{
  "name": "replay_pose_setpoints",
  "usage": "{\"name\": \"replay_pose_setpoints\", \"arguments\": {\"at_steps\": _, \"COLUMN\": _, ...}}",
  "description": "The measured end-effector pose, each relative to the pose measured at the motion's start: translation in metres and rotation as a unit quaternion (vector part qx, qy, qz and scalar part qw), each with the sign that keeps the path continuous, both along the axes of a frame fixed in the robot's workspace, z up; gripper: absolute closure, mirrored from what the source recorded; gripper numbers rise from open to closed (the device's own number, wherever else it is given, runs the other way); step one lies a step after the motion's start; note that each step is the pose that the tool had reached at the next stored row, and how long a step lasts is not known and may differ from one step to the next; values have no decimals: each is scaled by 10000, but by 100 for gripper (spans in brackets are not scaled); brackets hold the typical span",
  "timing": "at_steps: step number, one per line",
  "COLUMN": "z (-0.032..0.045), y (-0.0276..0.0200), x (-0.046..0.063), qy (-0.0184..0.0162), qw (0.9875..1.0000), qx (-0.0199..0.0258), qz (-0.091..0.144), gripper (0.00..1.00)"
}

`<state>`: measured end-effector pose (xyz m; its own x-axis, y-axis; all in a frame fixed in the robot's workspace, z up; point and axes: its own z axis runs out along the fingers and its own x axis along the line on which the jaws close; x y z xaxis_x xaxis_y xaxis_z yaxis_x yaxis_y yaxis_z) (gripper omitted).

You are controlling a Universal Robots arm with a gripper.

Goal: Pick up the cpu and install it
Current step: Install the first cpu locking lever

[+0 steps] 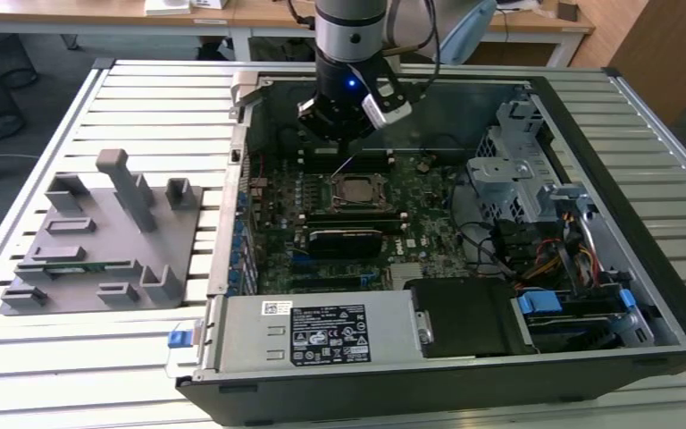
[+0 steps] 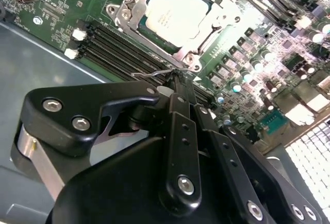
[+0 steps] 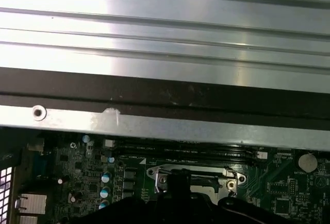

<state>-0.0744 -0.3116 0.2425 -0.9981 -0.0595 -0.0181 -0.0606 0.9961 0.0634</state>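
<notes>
The cpu (image 1: pixel 354 189) (image 2: pixel 178 11) sat flat in its socket frame (image 2: pixel 135 3) near the motherboard's (image 1: pixel 421 234) middle. The gripper (image 1: pixel 340 143) (image 2: pixel 178 82) hovered just above the socket's edge, its 2 fingers pressed together, holding nothing.

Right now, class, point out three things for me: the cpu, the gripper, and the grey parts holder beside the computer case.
cpu (image 2: pixel 175 8): second wrist view, middle of its silver top.
gripper (image 2: pixel 178 82): second wrist view, at the fingertips' meeting point.
grey parts holder (image 1: pixel 93 241): exterior view, on its flat base.
</notes>
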Motion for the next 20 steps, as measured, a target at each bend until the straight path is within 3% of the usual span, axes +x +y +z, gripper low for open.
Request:
{"name": "replay_pose_setpoints", "arguments": {"at_steps": 4, "z": -19, "y": 27, "x": 34, "qy": 0, "qw": 10000, "qx": 0, "qz": -1, "gripper": 89}}
{"name": "replay_pose_setpoints", "arguments": {"at_steps": 20, "z": -108, "y": 56, "x": 161, "qy": 0, "qw": 10000, "qx": 0, "qz": -1, "gripper": 89}}
